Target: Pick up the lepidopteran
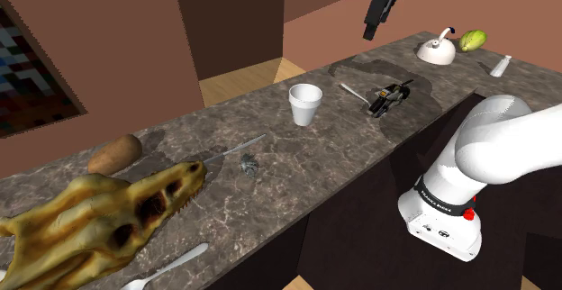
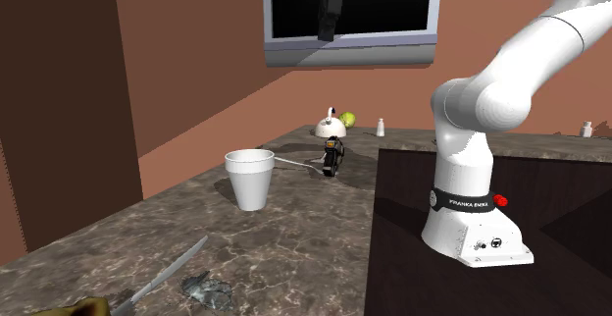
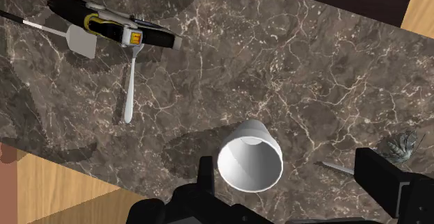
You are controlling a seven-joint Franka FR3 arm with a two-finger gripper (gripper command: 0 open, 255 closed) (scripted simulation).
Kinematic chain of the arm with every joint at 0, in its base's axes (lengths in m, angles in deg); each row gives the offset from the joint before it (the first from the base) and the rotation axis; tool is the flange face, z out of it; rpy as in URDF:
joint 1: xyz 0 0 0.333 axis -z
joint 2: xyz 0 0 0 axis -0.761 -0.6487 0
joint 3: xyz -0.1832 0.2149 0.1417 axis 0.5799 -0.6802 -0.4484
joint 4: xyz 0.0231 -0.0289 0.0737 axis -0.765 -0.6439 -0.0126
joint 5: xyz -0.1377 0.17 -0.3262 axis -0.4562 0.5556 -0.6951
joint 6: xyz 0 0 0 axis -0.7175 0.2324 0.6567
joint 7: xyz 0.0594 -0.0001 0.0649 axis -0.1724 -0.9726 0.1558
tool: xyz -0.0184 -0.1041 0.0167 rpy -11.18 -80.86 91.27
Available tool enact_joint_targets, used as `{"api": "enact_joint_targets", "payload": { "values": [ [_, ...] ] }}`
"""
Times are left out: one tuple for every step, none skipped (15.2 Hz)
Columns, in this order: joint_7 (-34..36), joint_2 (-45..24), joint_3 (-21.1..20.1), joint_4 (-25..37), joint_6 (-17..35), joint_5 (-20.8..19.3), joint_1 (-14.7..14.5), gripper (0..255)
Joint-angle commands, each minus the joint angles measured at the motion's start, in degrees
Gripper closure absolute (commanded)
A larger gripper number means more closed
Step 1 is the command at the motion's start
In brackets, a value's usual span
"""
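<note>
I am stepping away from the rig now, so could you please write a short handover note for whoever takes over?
End effector: open and empty, high above the marble counter; the wrist view looks down on the white cup.
Lepidopteran: small and grey, lying on the counter beside the thin knife, between the cup and the animal skull. Nothing touches it.
Done: no grasp yet.
Left: probably move across to above the lepidopteran, descend, close on it and lift, keeping clear of the knife.
</note>
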Motion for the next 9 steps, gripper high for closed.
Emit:
{"api": "enact_joint_targets", "payload": {
  "values": [
    [0.0,0.0,0.0,0.0,0.0,0.0,0.0,0],
    [1.0,-0.6,-0.7,-1.0,1.3,0.5,-0.2,0],
    [2.0,-1.3,-1.5,-1.9,2.5,1.1,-0.5,0],
    [3.0,-2.0,-2.2,-2.7,3.8,1.6,-0.7,0],
    [3.9,-2.9,-3.0,-3.5,5.1,2.1,-1.0,0],
    [4.9,-3.8,-3.8,-4.2,6.5,2.7,-1.2,0],
    [5.9,-4.8,-4.5,-4.9,7.8,3.2,-1.4,0],
    [6.9,-5.8,-5.3,-5.5,9.2,3.6,-1.7,0],
    [7.8,-6.9,-6.1,-6.0,10.6,4.1,-1.9,0]
  ]
}}
